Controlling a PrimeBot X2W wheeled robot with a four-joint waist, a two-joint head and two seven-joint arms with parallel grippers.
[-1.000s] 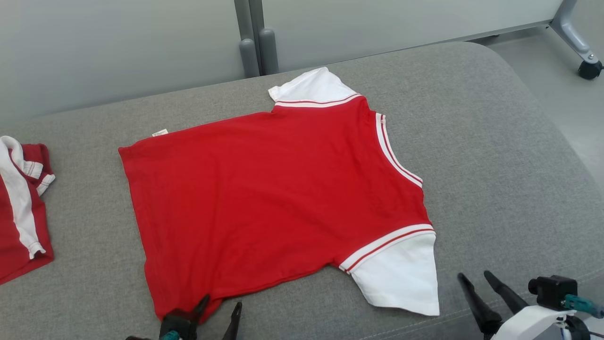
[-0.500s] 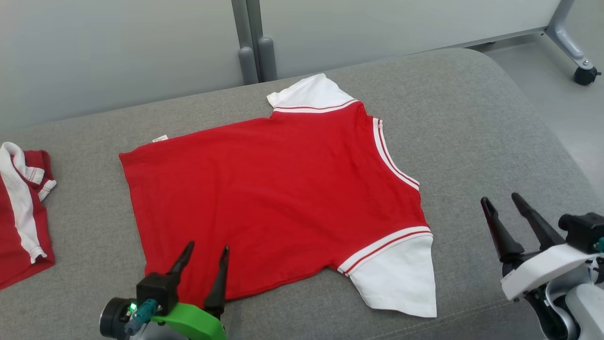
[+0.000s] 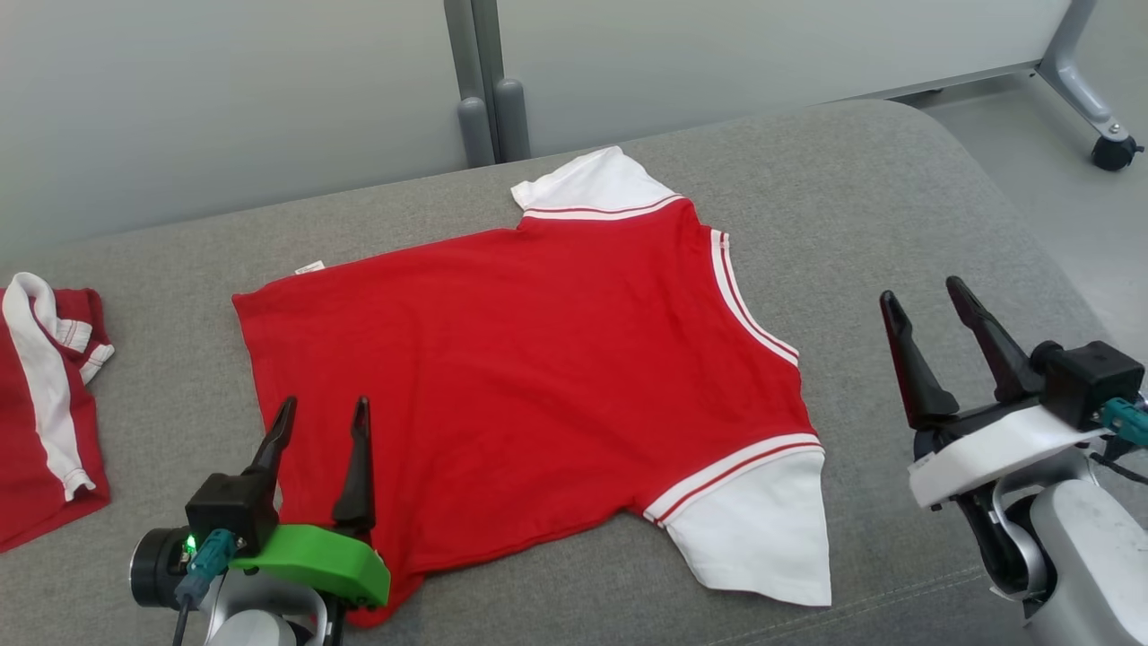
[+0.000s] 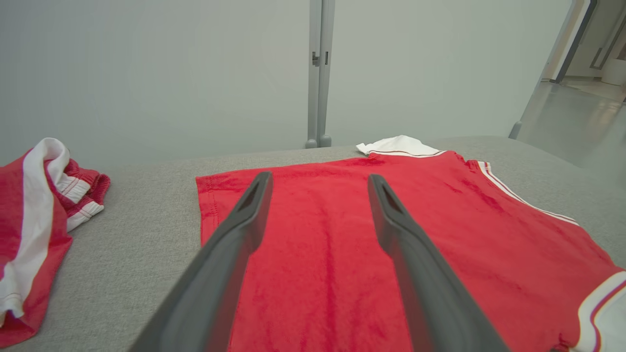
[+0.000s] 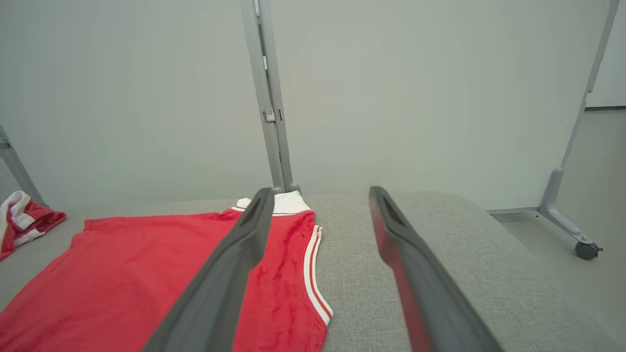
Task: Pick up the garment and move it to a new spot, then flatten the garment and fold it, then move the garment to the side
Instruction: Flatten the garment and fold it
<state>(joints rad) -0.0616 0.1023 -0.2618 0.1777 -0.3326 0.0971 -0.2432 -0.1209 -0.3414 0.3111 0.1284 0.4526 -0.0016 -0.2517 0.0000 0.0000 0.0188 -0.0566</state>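
Observation:
The garment (image 3: 520, 377) is a red T-shirt with white sleeves and a white-striped collar. It lies spread flat on the grey cushioned surface (image 3: 897, 206), collar to the right. My left gripper (image 3: 325, 415) hangs open above the shirt's near-left hem corner, empty. My right gripper (image 3: 924, 296) is open and empty, raised over bare cushion to the right of the collar. The left wrist view looks along the red shirt (image 4: 332, 254) between its dark fingers (image 4: 230, 254). In the right wrist view the collar edge of the shirt (image 5: 293, 274) lies between the fingers (image 5: 411, 274).
A second red-and-white garment (image 3: 40, 404) lies crumpled at the cushion's left edge, also the bundle (image 4: 34, 230) in the left wrist view. Pale partition panels with a grey post (image 3: 480, 81) stand behind. A wheeled frame leg (image 3: 1112, 148) rests on the floor at the far right.
Both grippers have risen from the bottom edge up the view, staying open: the left over the shirt's near-left hem, the right beside the collar. The camera shifted slightly.

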